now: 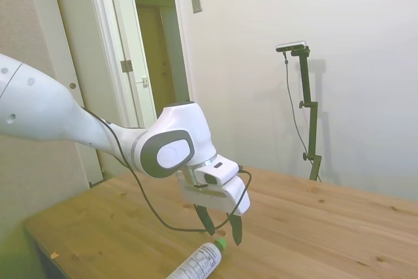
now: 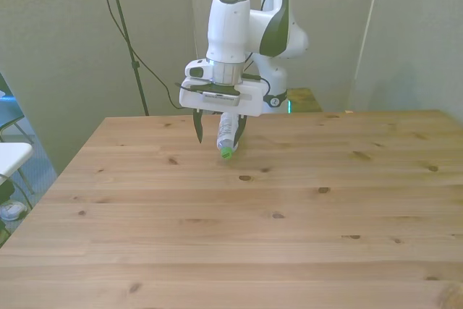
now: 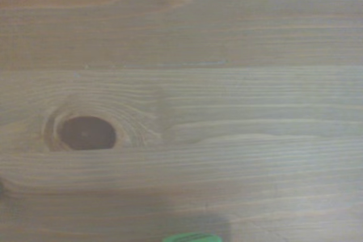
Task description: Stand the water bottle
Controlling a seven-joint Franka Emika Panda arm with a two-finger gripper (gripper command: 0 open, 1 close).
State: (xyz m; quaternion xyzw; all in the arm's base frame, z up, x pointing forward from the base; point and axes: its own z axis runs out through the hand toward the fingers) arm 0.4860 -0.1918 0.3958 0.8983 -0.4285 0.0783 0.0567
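Wooden table (image 2: 325, 208) | water bottle (image 2: 226, 134) lies flat, green cap (image 2: 227, 153) pointing to 6 o'clock in front view | gripper (image 2: 218, 129) wide open, empty, straddling it | advice: drop lower, pinch near cap, tip upright.

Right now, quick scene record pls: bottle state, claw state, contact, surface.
bottle: water bottle lying on its side, green cap pointing toward the front camera
claw: claw open, fingers pointing down, straddling the bottle near the cap end
contact: none visible; fingers apart from the bottle
table: wooden table, dark knot under the wrist camera
task state: bottle not yet standing
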